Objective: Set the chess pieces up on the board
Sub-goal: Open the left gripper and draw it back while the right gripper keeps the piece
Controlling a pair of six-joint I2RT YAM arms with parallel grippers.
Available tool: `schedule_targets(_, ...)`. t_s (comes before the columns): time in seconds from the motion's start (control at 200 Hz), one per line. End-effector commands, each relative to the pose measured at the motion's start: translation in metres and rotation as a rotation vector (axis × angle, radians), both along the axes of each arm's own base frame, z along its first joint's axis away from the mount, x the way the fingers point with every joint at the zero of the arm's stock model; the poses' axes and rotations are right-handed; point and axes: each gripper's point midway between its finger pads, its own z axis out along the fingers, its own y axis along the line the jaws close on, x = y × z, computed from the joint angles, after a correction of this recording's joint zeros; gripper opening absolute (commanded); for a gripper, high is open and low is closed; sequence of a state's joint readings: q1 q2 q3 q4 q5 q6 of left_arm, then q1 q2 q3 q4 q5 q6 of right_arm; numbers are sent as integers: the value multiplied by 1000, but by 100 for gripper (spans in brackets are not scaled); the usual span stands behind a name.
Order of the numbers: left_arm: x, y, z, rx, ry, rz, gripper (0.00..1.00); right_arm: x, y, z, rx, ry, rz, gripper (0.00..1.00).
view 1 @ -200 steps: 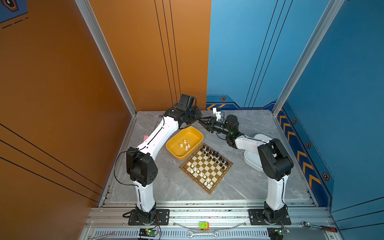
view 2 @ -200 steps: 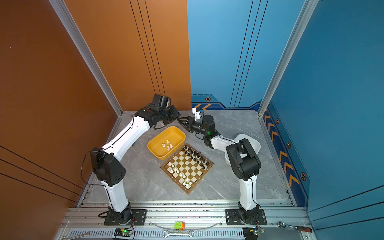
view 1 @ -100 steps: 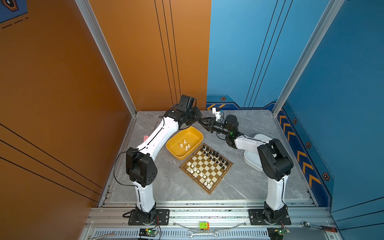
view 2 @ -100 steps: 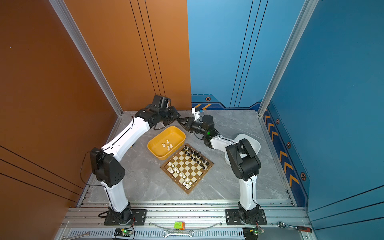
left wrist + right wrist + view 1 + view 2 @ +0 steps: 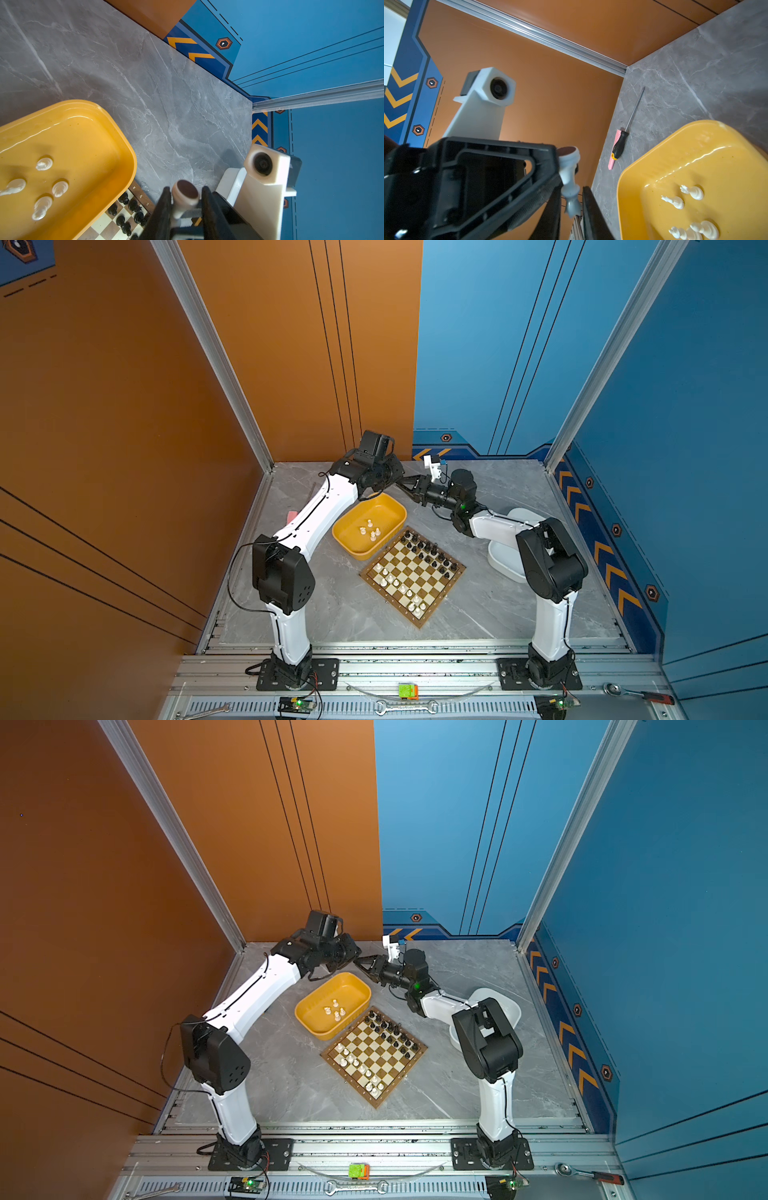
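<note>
My left gripper (image 5: 398, 482) and right gripper (image 5: 409, 488) meet tip to tip in the air above the far rim of the yellow tray (image 5: 353, 547). One white chess piece (image 5: 185, 194) with a brown felt base is between both pairs of fingers. The right gripper (image 5: 571, 189) is shut on its crown end (image 5: 572, 205). The left gripper (image 5: 185, 189) is slightly open around the base, with a thin gap on one side. The board (image 5: 443, 597) carries black pieces (image 5: 432, 551) along its far side and white pieces (image 5: 392, 580) on its near side. A few white pieces (image 5: 370, 529) lie in the tray.
A white tray (image 5: 505, 568) sits at the right, partly behind the right arm. A black-handled screwdriver (image 5: 617, 147) lies beside a pink thing on the grey table by the orange wall. Wrenches and a small green block (image 5: 408, 691) rest on the front rail.
Both arms stay almost still, with the grippers tip to tip above the tray's far rim. No piece on the board or in the tray has moved.
</note>
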State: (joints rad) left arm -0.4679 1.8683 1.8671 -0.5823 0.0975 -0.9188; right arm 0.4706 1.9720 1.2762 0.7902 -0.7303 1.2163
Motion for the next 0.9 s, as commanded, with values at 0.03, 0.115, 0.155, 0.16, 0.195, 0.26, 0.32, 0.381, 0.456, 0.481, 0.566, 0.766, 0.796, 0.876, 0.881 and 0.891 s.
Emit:
schedule_targets(0.03,-5,-9,21,-30,-59,-23,33,-9,-4,20,-36,-29,24,20)
schedule_targets(0.115,-4,-9,22,-28,-65,-22,34,-12,-7,19,-67,-16,34,21)
schedule_targets(0.155,-3,-9,21,-26,-69,-23,35,-14,-9,17,-84,-5,39,20)
schedule_targets(0.16,-3,-10,22,-26,-69,-23,35,-14,-9,17,-87,-4,39,20)
schedule_targets(0.195,-3,-9,22,-23,-72,-22,35,-16,-11,16,-101,0,43,20)
schedule_targets(0.26,-2,-9,19,-19,-72,-20,35,-19,-15,10,-133,18,43,20)
schedule_targets(0.32,-1,-9,17,-21,-71,-18,35,-21,-19,9,-151,19,43,20)
schedule_targets(0.381,0,-9,14,-26,-69,-18,35,-22,-21,7,-158,28,41,20)
schedule_targets(0.456,0,-11,10,-37,-64,-17,35,-23,-24,6,-160,39,38,20)
schedule_targets(0.481,1,-10,8,-39,-60,-16,35,-22,-24,7,-158,43,40,20)
schedule_targets(0.566,2,-10,5,-43,-59,-15,35,-25,-23,8,-156,54,58,20)
schedule_targets(0.766,3,-12,0,-58,-51,-29,37,-27,-30,-5,-253,96,65,20)
schedule_targets(0.796,3,-11,-1,-57,-49,-28,37,-26,-32,-8,-272,103,61,20)
schedule_targets(0.876,4,-9,-4,-56,-42,-26,37,-23,-39,-16,-320,137,58,20)
schedule_targets(0.881,3,-8,-4,-55,-40,-25,37,-23,-39,-16,-322,137,58,20)
schedule_targets(0.891,4,-8,-5,-55,-39,-24,37,-23,-40,-18,-328,145,60,20)
